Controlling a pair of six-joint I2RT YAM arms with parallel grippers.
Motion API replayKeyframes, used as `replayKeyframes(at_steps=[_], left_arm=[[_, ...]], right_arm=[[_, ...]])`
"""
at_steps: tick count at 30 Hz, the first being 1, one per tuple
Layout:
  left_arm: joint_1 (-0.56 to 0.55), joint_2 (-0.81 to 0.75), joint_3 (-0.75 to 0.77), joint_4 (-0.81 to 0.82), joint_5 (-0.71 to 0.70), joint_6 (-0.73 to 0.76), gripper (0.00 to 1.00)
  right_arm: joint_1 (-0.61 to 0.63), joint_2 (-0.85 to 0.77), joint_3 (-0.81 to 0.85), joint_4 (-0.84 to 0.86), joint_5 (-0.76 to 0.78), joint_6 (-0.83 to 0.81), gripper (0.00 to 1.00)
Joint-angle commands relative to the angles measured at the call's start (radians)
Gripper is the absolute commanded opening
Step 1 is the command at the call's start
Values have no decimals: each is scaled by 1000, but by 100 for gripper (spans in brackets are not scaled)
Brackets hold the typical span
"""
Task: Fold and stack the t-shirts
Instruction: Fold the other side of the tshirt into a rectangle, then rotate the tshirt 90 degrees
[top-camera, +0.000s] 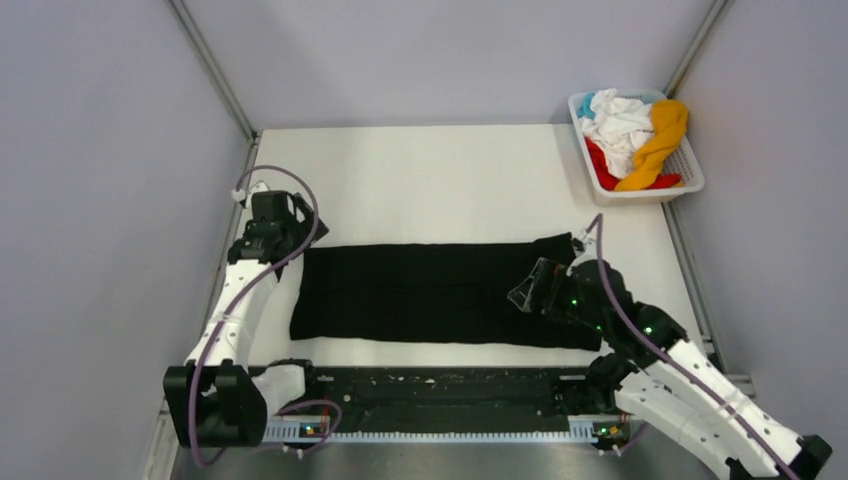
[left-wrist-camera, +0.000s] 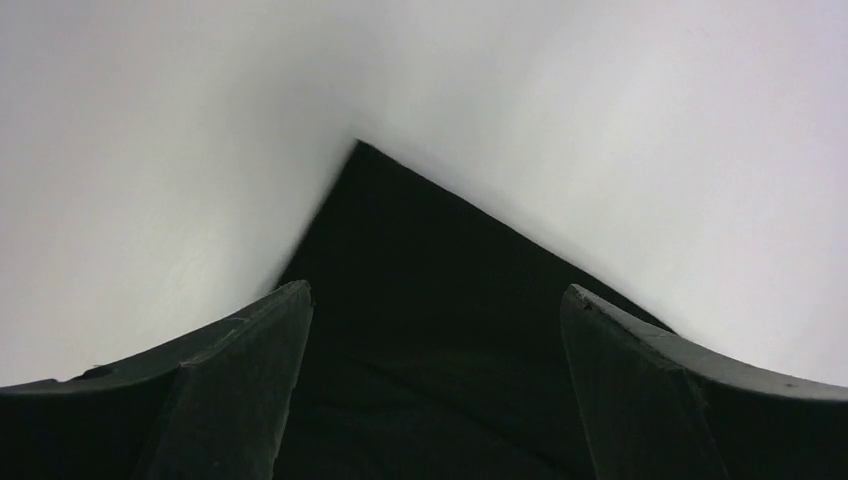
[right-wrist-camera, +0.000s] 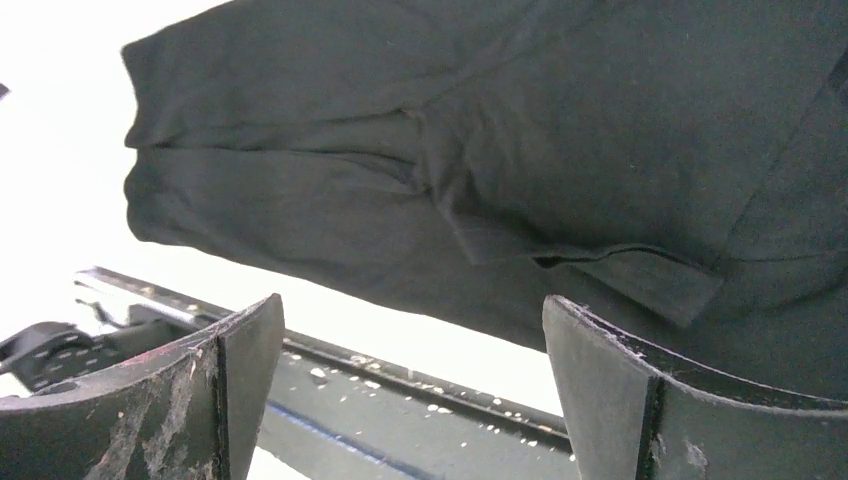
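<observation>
Nearest my overhead view, both arm bases sit at the bottom edge, joined by a dark rail (top-camera: 450, 400) flecked with white specks; the right wrist camera shows the same rail (right-wrist-camera: 400, 420) running beneath that arm's fingers.

1. Task item – the black t-shirt (top-camera: 440, 295) lies flat on the white table (top-camera: 430, 180) as a long band running left to right, just beyond the rail. I see a folded sleeve and several creases on it in the right wrist view (right-wrist-camera: 600, 130). A short flap sticks out at its far right corner.

2. Left gripper (top-camera: 298, 238) – positioned over the shirt's far left corner. In the left wrist view (left-wrist-camera: 435, 330) the jaws stand wide apart, and the black corner (left-wrist-camera: 430, 300) points away between them. Nothing is pinched. I cannot tell whether the fingertips touch the cloth.

3. Right gripper (top-camera: 522, 292) – positioned over the right part of the shirt, near its near edge. In its own wrist view (right-wrist-camera: 410, 320) the jaws are spread wide with nothing between them; the cloth lies beyond the fingertips.

4. Remaining shirts – a white slatted basket (top-camera: 690, 180) stands at the far right corner of the table, well apart from both grippers. It holds a crumpled heap: a white shirt (top-camera: 620, 125) on top, an orange-yellow shirt (top-camera: 660, 140) draped along the right side, a red shirt (top-camera: 603, 165) underneath and a light blue shirt (top-camera: 588, 103) at the far left corner
</observation>
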Motion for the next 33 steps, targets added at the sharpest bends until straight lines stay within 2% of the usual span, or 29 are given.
replayKeyframes(at_steps=[1, 3, 5, 7, 10, 14, 18, 21, 24, 27, 30, 33], left_arm=[[-6, 80, -32, 162, 366, 24, 99], [-27, 143, -39, 180, 427, 28, 99], [-67, 207, -45, 180, 407, 34, 99], [-89, 268, -56, 191, 406, 35, 99], [-108, 357, -71, 222, 427, 25, 99], [-121, 428, -94, 225, 401, 19, 99], [-135, 470, -106, 207, 401, 8, 99], [-154, 432, -140, 193, 406, -28, 99], [-200, 359, -193, 166, 450, -111, 99], [-288, 240, -270, 172, 449, -251, 99], [-396, 147, -339, 245, 455, -423, 99], [-519, 94, -361, 294, 383, -561, 99]], right_arm=[[6, 198, -78, 271, 43, -3, 99], [3, 313, -65, 301, 150, 24, 99], [-22, 415, -53, 347, 184, 11, 99], [-85, 511, -67, 434, 132, 1, 99], [-238, 658, -111, 591, -94, 22, 99], [-271, 841, -74, 640, -78, -10, 99], [-322, 1025, 36, 693, -59, -59, 99], [-382, 1195, 179, 757, -94, -112, 99], [-433, 1399, 397, 752, -185, -145, 99], [-428, 1624, 688, 638, -276, -189, 99], [-402, 1793, 941, 568, -344, -190, 98], [-368, 1933, 1210, 466, -373, -188, 97]])
